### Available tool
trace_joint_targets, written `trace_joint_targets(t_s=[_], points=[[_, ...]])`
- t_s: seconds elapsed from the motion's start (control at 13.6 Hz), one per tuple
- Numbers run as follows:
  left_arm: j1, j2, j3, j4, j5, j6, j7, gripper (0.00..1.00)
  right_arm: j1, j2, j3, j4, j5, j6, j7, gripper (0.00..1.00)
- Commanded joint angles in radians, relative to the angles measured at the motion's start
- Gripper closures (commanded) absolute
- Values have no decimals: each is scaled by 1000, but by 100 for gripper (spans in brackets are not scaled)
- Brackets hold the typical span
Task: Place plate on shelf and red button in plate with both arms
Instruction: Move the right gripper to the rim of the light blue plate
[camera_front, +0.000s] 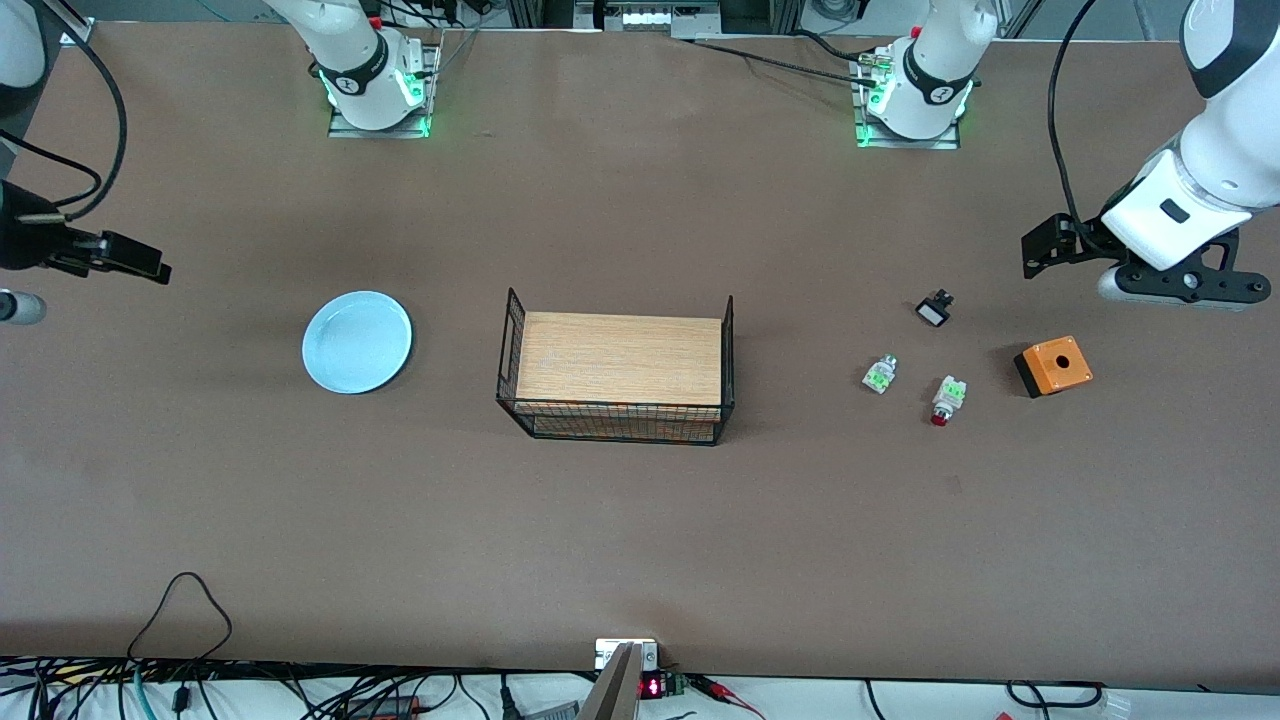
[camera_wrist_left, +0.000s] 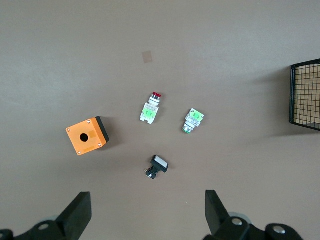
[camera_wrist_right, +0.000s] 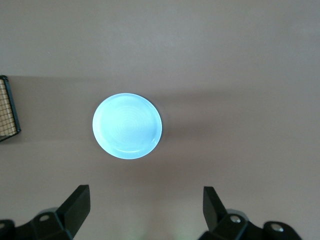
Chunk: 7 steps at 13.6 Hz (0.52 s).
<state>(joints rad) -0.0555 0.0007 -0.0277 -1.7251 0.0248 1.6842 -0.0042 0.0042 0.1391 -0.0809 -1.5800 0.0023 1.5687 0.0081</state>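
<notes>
Altogether: six separate things lie on the brown table, and two arms hang above its ends.
Plates: one, the plate, round, pale blue and glossy, flat on the table toward the right arm's end, well apart from the basket; nothing lies on it.
Baskets: one black wire basket at the middle of the table, with one wooden board lying across its inside.
Small switch parts: three, grouped toward the left arm's end.
Red button: the red button lies on its side, white-grey body with a green patch, red cap pointing toward the front camera; it is the part of the group nearest that camera.
Green-white part: one green-white part beside the red button, on the basket's side of it, not touching.
Black part: one black part with a white face, farthest of the three from the front camera.
Boxes: one orange box with a round hole in its top face, near the red button, closer to the table's end.
Left gripper: the left gripper hangs over the left arm's end of the table, fingers spread wide and holding nothing.
Right gripper: the right gripper hangs over the right arm's end, fingers likewise parted and bare.
</notes>
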Motion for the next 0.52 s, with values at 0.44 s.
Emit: trace_joint_targets(t_s=[0.44], points=[[-4, -4, -8, 9, 44, -12, 1, 0, 37, 74, 4, -297, -7, 360, 19, 0]])
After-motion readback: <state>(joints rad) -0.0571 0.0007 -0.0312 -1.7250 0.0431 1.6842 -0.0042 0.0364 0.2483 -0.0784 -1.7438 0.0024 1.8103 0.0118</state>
